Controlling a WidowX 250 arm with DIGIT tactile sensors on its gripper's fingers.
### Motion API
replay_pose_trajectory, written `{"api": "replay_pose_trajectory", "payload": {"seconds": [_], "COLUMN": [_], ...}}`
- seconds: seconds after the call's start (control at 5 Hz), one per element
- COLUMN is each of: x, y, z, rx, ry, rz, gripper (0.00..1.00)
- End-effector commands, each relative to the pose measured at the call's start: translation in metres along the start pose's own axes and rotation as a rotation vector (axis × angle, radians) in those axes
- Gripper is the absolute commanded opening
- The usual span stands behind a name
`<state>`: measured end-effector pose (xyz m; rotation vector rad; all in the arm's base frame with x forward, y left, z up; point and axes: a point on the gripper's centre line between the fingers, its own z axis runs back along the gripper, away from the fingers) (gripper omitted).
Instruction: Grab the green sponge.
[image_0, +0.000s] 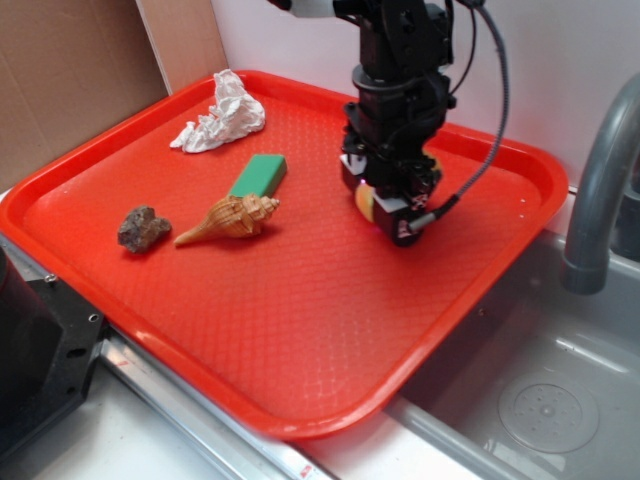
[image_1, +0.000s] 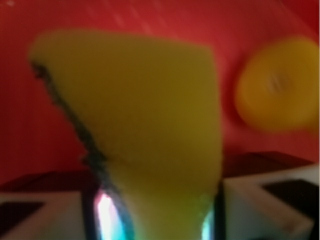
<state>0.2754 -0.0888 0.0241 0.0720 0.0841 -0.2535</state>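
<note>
Well apart: green block (image_0: 259, 175) left of end effector (image_0: 385, 205), closing on a yellow piece (image_1: 150, 125).

On the tray (image_0: 300, 330), the green block is placed behind the seashell (image_0: 231, 218); the rock (image_0: 142, 228) is set left of the seashell.

My arm (image_0: 398, 70) is black and blocky, a grey cable (image_0: 492, 110) looping beside it; my claw (image_0: 392, 200) has white-edged fingers.

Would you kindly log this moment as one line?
gripper: closing on yellow sponge | green block: untouched, beside shell | surface: red tray
</note>
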Motion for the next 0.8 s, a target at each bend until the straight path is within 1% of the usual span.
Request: {"api": "replay_pose_trajectory", "payload": {"seconds": [0.0,0.2,0.4,0.6], "x": [-0.094,-0.142,-0.172,-0.171], "y": [0.035,0.055,0.070,0.073], "z": [0.106,0.148,0.156,0.158], "rx": [-0.034,-0.020,-0.076,-0.073], "ry": [-0.099,-0.057,-0.073,-0.095], "rz": [0.332,0.528,0.596,0.606], "gripper": [0.00,0.00,0.00,0.00]}}
